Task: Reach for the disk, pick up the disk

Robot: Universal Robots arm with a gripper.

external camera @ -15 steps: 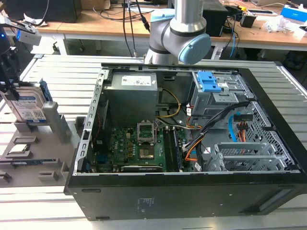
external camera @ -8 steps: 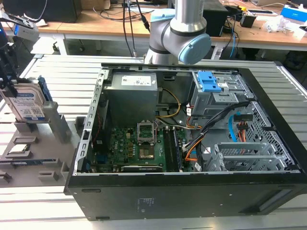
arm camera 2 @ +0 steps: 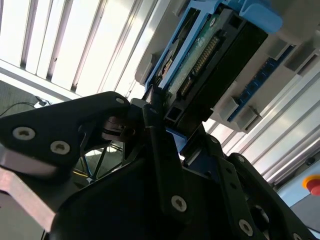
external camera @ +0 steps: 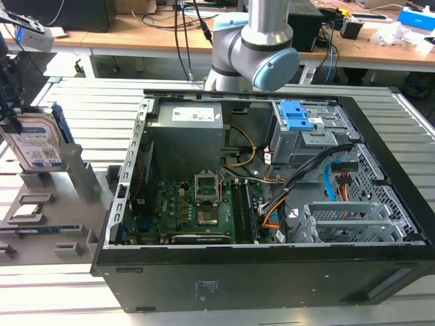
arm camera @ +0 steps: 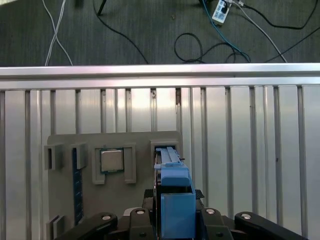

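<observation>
In the exterior view the disk (external camera: 37, 146) stands on edge in a holder (external camera: 81, 224) on the table (external camera: 88, 109) — at nine o'clock from the computer case (external camera: 224, 285), arm base (external camera: 255, 51) at twelve.

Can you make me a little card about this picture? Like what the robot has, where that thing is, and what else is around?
Holding: the disk, silver with a blue frame
End effector: shut on the disk, one finger on each side
Disk pose: standing on its edge at the grey holder; lifted or not, cannot tell
Also in the holder: a small square processor chip
Nearby: an open computer case, to the exterior view's right of the holder
Underneath: a slatted metal table
</observation>
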